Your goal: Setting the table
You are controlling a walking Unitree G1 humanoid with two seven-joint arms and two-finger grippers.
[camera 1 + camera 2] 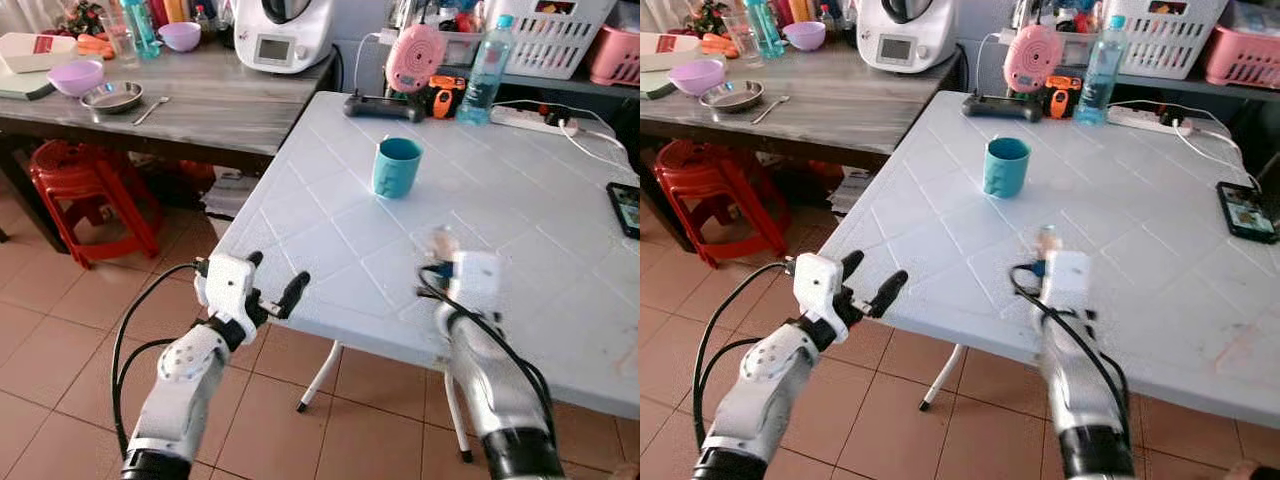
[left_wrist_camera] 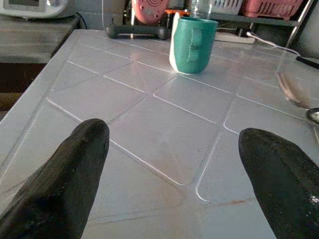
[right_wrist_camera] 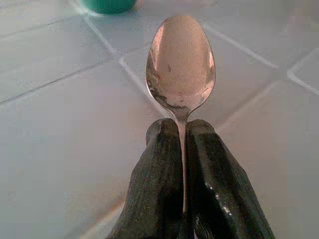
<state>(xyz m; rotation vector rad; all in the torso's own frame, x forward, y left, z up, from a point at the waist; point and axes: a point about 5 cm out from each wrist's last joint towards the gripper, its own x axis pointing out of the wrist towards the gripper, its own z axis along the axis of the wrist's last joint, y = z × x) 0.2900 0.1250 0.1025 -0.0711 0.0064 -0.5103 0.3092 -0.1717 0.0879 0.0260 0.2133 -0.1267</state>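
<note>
At the lower centre of the right eye view, the right gripper [image 3: 182, 149] pinches a spoon [image 3: 180, 62] by its thin handle above the white table [image 1: 1120, 200], short of the teal mug [image 1: 1005, 166], so the spoon could swivel or slip, while the left gripper [image 1: 272, 285] waits spread wide.

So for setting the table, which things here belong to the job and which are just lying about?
Part of the job:
- spoon, clamped in the right gripper over the white table
- teal mug, standing on that table
- left gripper, open at the table's near edge

Just lying about:
- water bottle
- pink speaker
- phone
- power strip
</note>
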